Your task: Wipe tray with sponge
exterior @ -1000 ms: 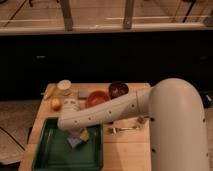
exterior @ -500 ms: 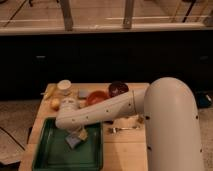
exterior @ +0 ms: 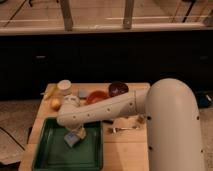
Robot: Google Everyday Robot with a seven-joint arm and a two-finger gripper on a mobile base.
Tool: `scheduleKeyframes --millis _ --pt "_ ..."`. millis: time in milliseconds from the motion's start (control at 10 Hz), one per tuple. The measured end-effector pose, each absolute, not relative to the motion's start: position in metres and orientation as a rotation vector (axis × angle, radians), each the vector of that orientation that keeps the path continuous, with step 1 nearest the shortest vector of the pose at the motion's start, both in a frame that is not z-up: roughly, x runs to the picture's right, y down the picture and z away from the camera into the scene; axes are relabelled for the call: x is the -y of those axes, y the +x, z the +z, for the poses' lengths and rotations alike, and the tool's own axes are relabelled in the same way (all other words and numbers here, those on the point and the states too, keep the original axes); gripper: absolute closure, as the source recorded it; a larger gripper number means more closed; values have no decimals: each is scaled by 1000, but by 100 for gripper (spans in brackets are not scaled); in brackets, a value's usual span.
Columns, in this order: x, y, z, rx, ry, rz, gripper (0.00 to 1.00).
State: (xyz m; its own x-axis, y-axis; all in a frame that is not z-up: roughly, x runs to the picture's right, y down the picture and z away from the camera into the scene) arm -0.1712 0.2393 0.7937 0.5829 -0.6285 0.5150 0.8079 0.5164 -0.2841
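The dark green tray [exterior: 55, 157] lies at the front left of the wooden table. The sponge [exterior: 73, 138], a small grey-blue block with a yellowish layer, rests on the tray's floor near its far right part. My gripper [exterior: 74, 131] reaches down from the white arm [exterior: 105, 111] and sits right on top of the sponge, pressing it to the tray. The arm hides the gripper's upper part.
Behind the tray stand a white cup [exterior: 64, 86], a plain grey-blue block [exterior: 82, 93], a red bowl [exterior: 96, 96] and a dark bowl [exterior: 118, 89]. A banana [exterior: 49, 91] and a yellow fruit [exterior: 55, 104] lie at the left. A metal utensil [exterior: 122, 129] lies right of the tray.
The arm has swung a little to the left. The gripper and sponge have slid slightly across the tray floor.
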Motion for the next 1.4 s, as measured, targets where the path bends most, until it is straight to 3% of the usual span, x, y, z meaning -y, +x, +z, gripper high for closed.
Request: scheduleKeyframes --millis 300,800,1400 --pt "-255 -194 791 449 -548 -968 100" --pt "-300 -191 756 479 -571 -1060 100" --pt "-272 -127 762 378 -541 -935 100"
